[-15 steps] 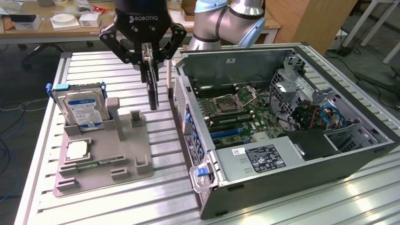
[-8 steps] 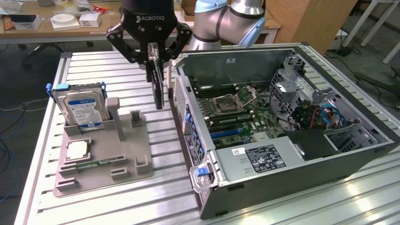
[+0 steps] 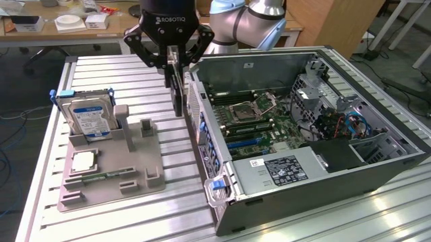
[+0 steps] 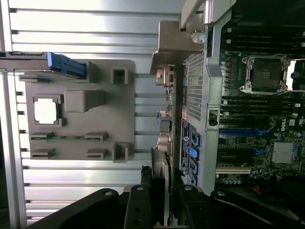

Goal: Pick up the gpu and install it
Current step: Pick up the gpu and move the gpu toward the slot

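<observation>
Gpu (image 3: 177, 98) hangs edge-on and upright in the air, a thin black card with its long side running downward, clamped at its upper part between the fingers of the claw (image 3: 176, 65). The claw is clenched on the card, one finger on each flat face. In the wrist view the gpu (image 4: 161, 171) shows as a narrow grey-and-black strip running out from between the dark fingers of the claw (image 4: 162, 193).

The card's lower end is clear of the counter (image 3: 114, 70) and sits just beside the perforated rear wall of the open computer case (image 3: 323, 176), on the outside of it, toward the exterior view's left. The case lies on its side with the motherboard (image 3: 259, 118) facing up; an empty processor socket (image 3: 241, 112) and blue slots are visible on it, and a grey power supply (image 3: 283, 169) with a white-and-black label fills the near corner. The wrist view shows the same motherboard (image 4: 257, 119) beyond the rear wall.

Farther to the exterior view's left, well apart from the card, a grey fixture (image 3: 135, 166) rests on the ribbed metal counter. It carries an upright hard drive (image 3: 88, 116) with a blue-white label, a square processor chip (image 3: 82, 160) lying flat, and a narrow green memory stick (image 3: 101, 176).
</observation>
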`<state>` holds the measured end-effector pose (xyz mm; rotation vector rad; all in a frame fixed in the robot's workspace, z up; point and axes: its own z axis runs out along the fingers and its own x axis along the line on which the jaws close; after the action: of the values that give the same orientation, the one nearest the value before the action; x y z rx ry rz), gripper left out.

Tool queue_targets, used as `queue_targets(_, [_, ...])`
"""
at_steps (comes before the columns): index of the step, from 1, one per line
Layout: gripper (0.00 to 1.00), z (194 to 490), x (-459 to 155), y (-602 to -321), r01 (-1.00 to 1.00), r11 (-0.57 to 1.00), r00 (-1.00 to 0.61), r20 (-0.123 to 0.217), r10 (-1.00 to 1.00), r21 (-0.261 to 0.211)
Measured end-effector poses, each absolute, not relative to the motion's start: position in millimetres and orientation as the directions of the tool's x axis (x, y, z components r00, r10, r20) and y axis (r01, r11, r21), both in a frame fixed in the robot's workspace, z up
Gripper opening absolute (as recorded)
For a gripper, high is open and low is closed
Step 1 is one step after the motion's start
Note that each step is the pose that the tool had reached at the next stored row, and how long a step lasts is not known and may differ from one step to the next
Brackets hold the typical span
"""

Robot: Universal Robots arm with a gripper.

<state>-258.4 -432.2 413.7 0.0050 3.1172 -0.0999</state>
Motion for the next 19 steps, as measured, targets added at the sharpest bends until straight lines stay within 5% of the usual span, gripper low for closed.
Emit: queue_targets(19, [0.27, 414, -225, -432, 0.004, 0.998, -1.0, -0.023, 0.002, -0.064])
